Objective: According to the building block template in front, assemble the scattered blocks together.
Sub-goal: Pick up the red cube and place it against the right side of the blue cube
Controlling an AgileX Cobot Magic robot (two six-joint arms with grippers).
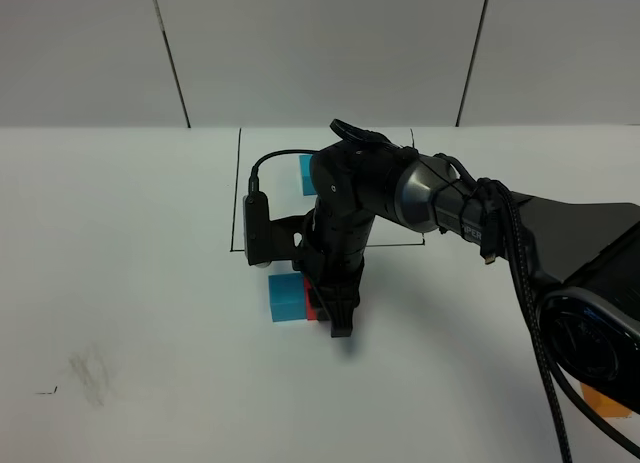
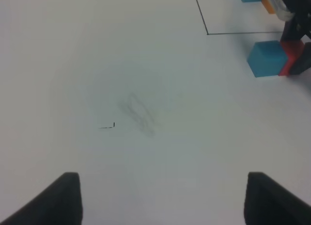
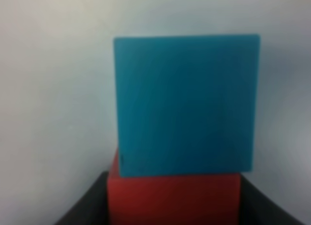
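**Barely any readable text in this one**

The only real lettering I can spot is on the right arm (image 1: 440,198) in the high view, roughly 3 o'clock from the middle of the picture. It's a few white capitals (image 1: 472,224) printed on the dark link. Cables cross them, so I only get something like "PE"; the rest is too small to make out. Down at 8 o'clock on the table (image 1: 150,283) there's a tiny black pen mark (image 1: 47,391), a dash and a tick, not a letter I can read.
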